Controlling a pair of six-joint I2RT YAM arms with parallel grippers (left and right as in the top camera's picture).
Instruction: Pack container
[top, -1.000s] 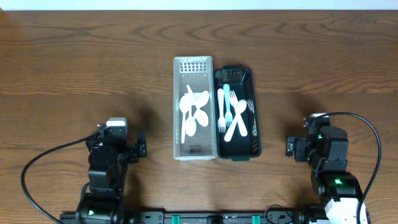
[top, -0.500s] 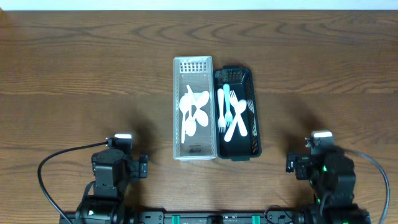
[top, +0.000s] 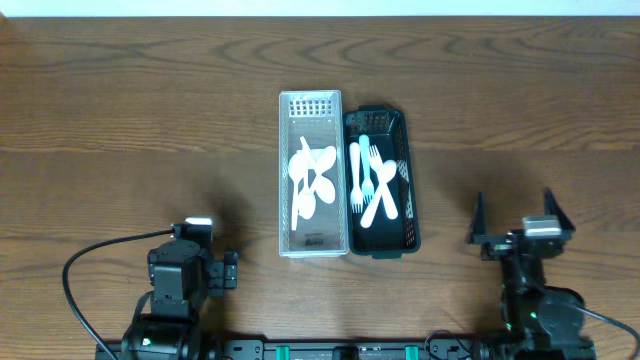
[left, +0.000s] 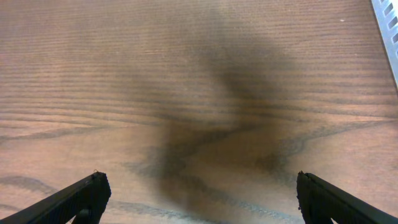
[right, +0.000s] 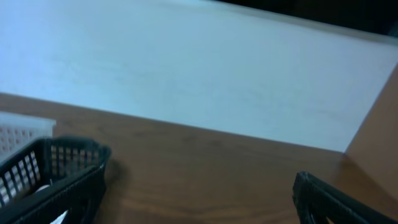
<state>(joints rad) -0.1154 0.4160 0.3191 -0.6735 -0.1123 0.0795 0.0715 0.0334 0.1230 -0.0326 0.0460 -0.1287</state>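
Observation:
A white basket (top: 310, 174) holds several white spoons (top: 311, 176). A black basket (top: 381, 182) touches its right side and holds several white forks (top: 372, 180). My left gripper (top: 192, 264) sits near the table's front edge, well left of the baskets; in the left wrist view (left: 199, 205) its fingers are spread wide over bare wood, empty. My right gripper (top: 514, 218) is near the front edge, right of the baskets, open and empty. The right wrist view (right: 205, 214) shows one finger at the right, the black basket (right: 53, 171) at the left, and the white basket's corner (right: 18, 130).
The white basket's rim (left: 388, 31) shows at the top right of the left wrist view. A pale wall (right: 199, 68) stands beyond the table's far edge. Brown wood table (top: 130, 120) spreads on all sides of the baskets.
The left arm has drawn back toward the front edge. The right wrist has tilted up, its fingers now spread wide. The baskets and cutlery have not moved.

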